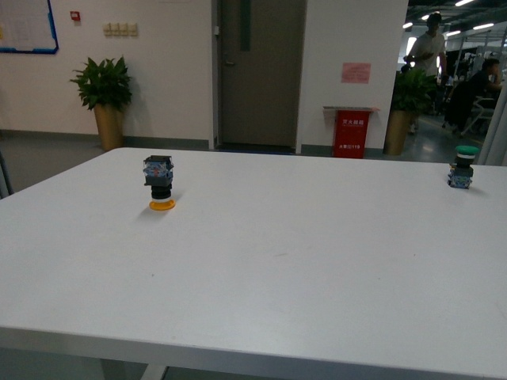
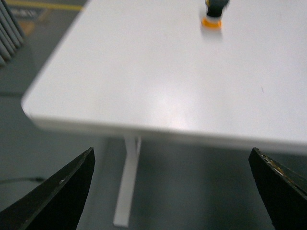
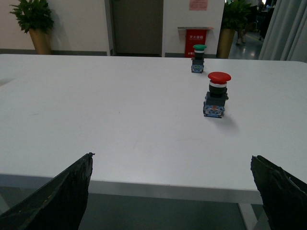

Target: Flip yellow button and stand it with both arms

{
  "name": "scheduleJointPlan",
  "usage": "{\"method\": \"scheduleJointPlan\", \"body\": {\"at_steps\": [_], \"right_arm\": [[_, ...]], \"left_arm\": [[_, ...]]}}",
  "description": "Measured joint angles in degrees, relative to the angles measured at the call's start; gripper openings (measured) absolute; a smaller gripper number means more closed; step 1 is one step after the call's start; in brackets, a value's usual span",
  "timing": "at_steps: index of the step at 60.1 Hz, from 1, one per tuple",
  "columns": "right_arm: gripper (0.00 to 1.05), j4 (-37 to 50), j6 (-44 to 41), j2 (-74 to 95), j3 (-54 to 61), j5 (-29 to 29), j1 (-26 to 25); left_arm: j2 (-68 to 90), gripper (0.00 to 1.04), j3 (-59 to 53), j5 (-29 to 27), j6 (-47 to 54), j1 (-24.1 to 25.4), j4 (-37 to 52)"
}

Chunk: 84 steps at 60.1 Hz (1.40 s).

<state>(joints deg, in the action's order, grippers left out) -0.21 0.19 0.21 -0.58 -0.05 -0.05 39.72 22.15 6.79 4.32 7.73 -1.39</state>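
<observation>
The yellow button point(image 1: 161, 184) stands upside down on the left part of the white table point(image 1: 285, 277), its orange-yellow cap on the tabletop and its black-and-blue block on top. No arm shows in the front view. In the blurred left wrist view the yellow button point(image 2: 213, 13) sits far off past the table's near edge. My left gripper point(image 2: 175, 191) hangs open, off the table, with only floor between its dark fingers point(image 2: 62, 201). My right gripper point(image 3: 172, 191) is also open and empty at the table's near edge.
A green-capped switch point(image 1: 461, 166) stands upright at the table's far right, and it shows again as the green-capped switch point(image 3: 198, 58) in the right wrist view. A red-capped switch point(image 3: 216, 95) stands upright nearer the right gripper. Potted plants, a door and a red bin lie beyond the table.
</observation>
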Motion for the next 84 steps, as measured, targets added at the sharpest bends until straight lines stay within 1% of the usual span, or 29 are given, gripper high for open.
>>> {"method": "scheduleJointPlan", "body": {"at_steps": [2,7,16,24,32,54,64,76,84], "right_arm": [[0.98,0.00,0.00,0.00,0.00,-0.02,0.00],[0.98,0.00,0.00,0.00,0.00,0.00,0.00],[0.98,0.00,0.00,0.00,0.00,0.00,0.00],[0.98,0.00,0.00,0.00,0.00,-0.02,0.00],[0.98,0.00,0.00,0.00,0.00,0.00,0.00],[0.98,0.00,0.00,0.00,0.00,0.00,0.00],[0.98,0.00,0.00,0.00,0.00,0.00,0.00],[0.98,0.00,0.00,0.00,0.00,-0.02,0.00],[0.98,0.00,0.00,0.00,0.00,0.00,0.00]], "left_arm": [[5.05,0.99,2.93,-2.03,0.48,-0.96,4.79],[15.47,0.99,9.75,-3.74,1.31,-2.82,11.39],[31.30,0.99,22.93,-7.28,2.27,-6.25,12.87],[43.50,0.99,36.17,-9.29,2.21,-9.53,10.38],[55.10,0.99,50.99,-9.55,0.98,-12.35,4.35],[76.41,0.99,79.49,-9.20,-2.93,-13.99,-11.65],[80.83,0.99,85.13,-8.52,-2.95,-15.52,-13.77],[81.44,0.99,85.55,-8.59,-2.95,-17.20,-13.46],[81.59,0.99,85.48,-9.49,-2.91,-17.38,-12.70]]}}
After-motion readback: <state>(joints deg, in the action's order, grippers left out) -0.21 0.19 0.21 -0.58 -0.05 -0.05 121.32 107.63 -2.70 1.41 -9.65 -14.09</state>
